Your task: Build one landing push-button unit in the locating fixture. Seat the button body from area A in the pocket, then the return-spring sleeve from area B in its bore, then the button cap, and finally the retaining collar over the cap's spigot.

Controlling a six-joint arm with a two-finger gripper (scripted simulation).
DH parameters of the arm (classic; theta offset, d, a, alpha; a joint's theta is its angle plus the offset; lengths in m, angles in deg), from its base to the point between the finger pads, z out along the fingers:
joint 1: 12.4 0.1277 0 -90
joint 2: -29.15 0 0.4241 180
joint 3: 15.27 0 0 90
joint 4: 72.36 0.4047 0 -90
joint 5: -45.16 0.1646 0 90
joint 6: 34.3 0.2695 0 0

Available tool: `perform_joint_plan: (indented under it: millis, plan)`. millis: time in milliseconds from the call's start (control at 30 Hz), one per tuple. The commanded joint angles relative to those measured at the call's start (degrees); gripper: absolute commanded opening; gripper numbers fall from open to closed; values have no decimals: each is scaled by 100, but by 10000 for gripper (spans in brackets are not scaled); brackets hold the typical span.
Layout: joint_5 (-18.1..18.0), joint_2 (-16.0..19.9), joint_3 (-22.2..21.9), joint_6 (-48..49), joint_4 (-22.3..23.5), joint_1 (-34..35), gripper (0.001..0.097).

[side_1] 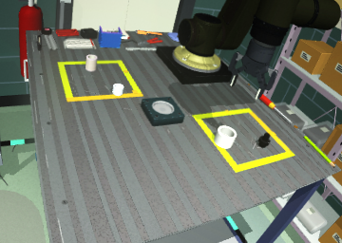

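Note:
A red-handled screwdriver lies on the table just below my open, empty gripper, which hangs above the table's right side. Further forward, in the right yellow square, stand a white cylindrical part and a small black part, apart from each other. The dark locating fixture sits mid-table with its round pocket empty. The left yellow square holds a tall pale sleeve at its back edge and a small white ring-like part at its front edge.
Behind the work stands my arm's base on a black plate. Tools, a blue bin and a tray lie along the table's back edge. Shelves with cardboard boxes rise on the right. A pencil lies near the right edge.

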Motion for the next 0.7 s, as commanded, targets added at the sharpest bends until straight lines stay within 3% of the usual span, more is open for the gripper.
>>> perform_joint_plan:
  millis: [0, 667]
  plan:
    - [0, -3, 4, -160, -1, 0, 860]
    - [0, -3, 4, -3137, -1, 0, 860]
